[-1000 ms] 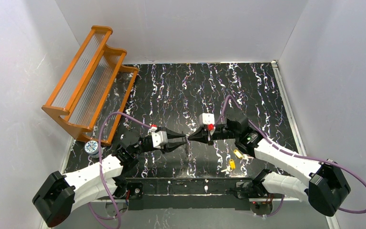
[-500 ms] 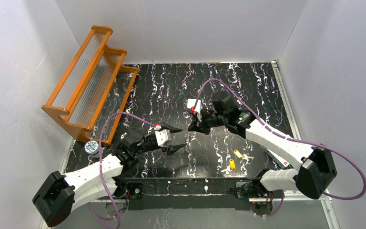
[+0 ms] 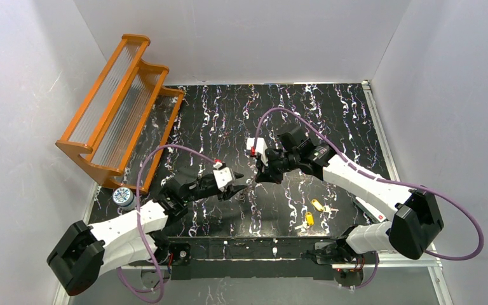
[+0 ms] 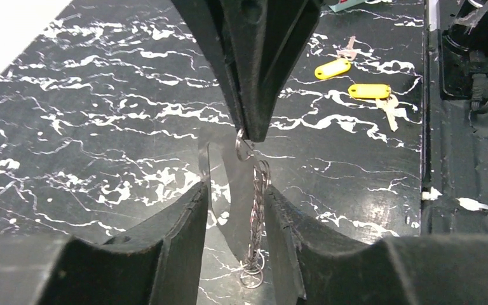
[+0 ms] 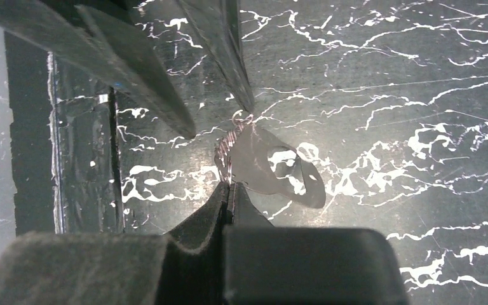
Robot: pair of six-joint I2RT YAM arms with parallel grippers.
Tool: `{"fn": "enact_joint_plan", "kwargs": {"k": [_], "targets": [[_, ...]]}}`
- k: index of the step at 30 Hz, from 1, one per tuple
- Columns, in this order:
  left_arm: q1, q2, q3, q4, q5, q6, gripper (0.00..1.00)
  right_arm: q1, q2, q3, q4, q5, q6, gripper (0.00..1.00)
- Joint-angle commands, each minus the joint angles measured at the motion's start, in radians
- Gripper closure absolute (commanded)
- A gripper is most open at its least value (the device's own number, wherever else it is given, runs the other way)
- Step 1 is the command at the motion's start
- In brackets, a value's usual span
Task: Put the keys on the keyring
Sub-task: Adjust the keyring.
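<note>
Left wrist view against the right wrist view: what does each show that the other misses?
Only the left wrist view shows the two yellow keys, lying on the table away from the keyring. Both wrist views show the face of the keyring's clear tab. Both show the right gripper shut on the keyring's end, with its chain hanging just beyond the open fingers of the left gripper.

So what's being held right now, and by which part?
The right pincer pinches the keyring by the small metal ring at its top; its chain hangs just beyond the left pincer's open fingers, apparently ungripped.
</note>
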Motion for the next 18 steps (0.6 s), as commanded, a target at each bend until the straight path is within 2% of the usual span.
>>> {"fn": "enact_joint_plan", "kwargs": {"k": [1,9,14,18], "targets": [[-0.004,0.045,0.049,0.021,0.054,-0.026,0.65,0.010,-0.044,-0.022,0.019,-0.099,-0.038,0.99],[-0.004,0.088,0.054,0.113,0.133,-0.054,0.72,0.012,-0.043,-0.032,0.022,-0.114,-0.047,0.99],[-0.005,0.093,0.061,0.129,0.200,-0.053,0.72,0.013,-0.044,-0.034,0.022,-0.110,-0.054,0.99],[-0.004,0.101,0.062,0.131,0.200,-0.056,0.75,0.014,-0.046,-0.033,0.025,-0.116,-0.058,0.99]]}}
